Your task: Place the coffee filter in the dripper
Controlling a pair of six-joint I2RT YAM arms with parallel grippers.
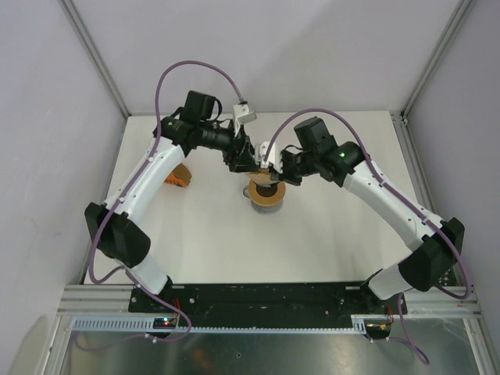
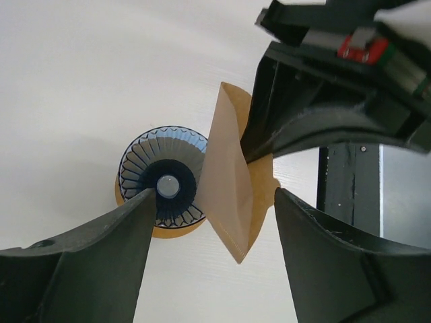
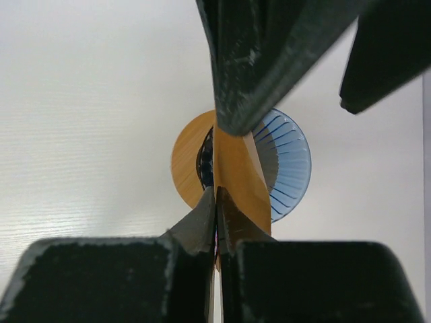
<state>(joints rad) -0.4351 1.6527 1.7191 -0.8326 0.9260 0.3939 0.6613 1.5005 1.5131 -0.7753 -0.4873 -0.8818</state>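
**Brown paper coffee filter (image 2: 229, 182) over the dripper (image 2: 145, 161)**

We see it hanging above the dripper's mouth, over a white worktop (image 1: 203, 242) boxed by pale walls (image 1: 47, 117). The right tool (image 3: 215, 202) pinches its edge tight. The left tool (image 2: 214, 195) gapes around it, gripping nothing. A wooden ring (image 3: 185, 158) sits beneath the dripper, and an orange holder (image 1: 181, 176) lies well apart.

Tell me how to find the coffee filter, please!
Look at the middle of the white table, just above the blue dripper. The coffee filter hangs there, pinched by the right gripper. It is thin, folded, light-brown paper with a pointed tip, unlike the ribbed dripper and the flat wooden ring below.
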